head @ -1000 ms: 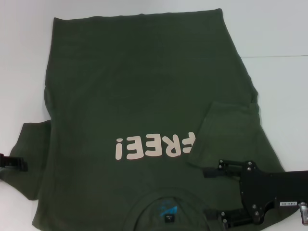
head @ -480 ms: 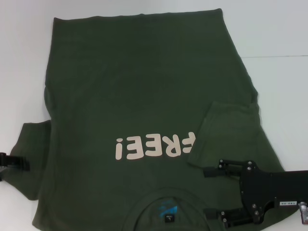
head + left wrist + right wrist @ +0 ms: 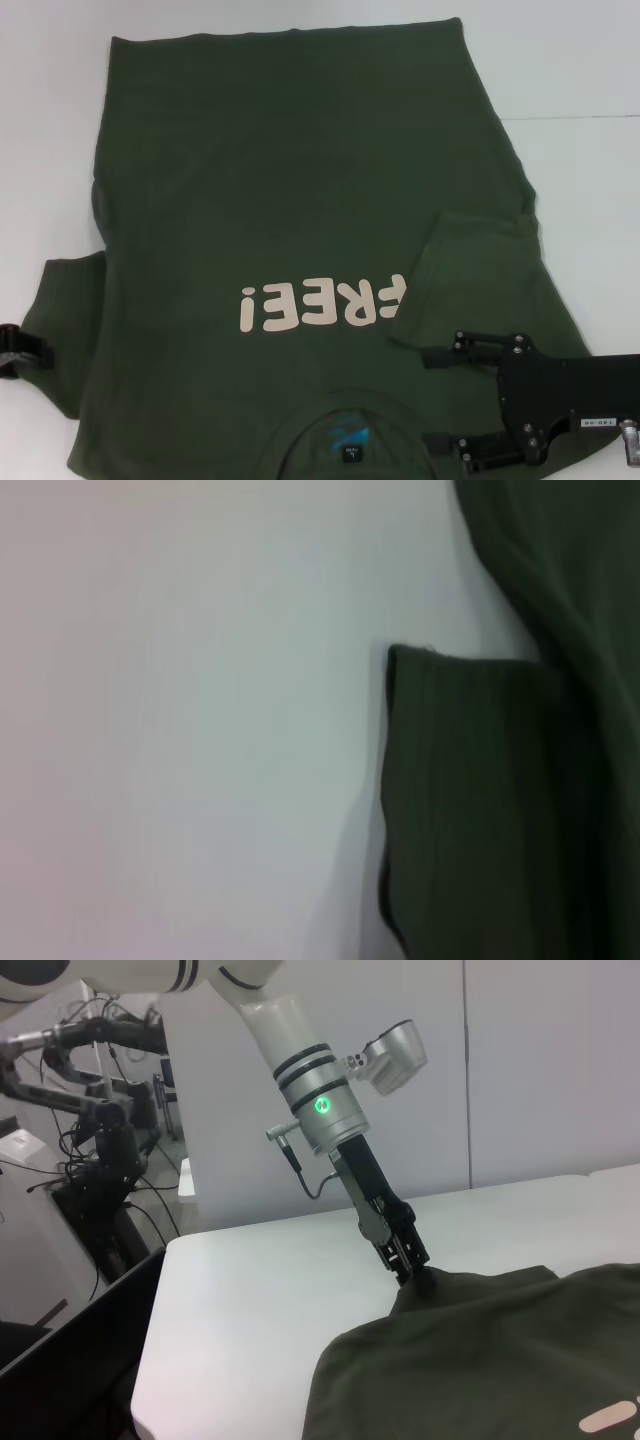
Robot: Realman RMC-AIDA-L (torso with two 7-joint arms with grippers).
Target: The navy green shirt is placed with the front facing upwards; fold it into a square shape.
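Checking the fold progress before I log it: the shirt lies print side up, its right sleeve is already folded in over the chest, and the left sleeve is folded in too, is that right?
Not quite. On the navy green shirt, the right sleeve is folded in, but the left sleeve lies spread out on the white table, with the left gripper at its edge. The head view shows this.

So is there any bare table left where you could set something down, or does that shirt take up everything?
Bare white table shows beyond the navy green shirt on the far right, and a strip runs along its left edge. It is crowded near the collar: the right gripper is open over the folded-in sleeve. Farther left, the left gripper is closing at the other sleeve's edge.
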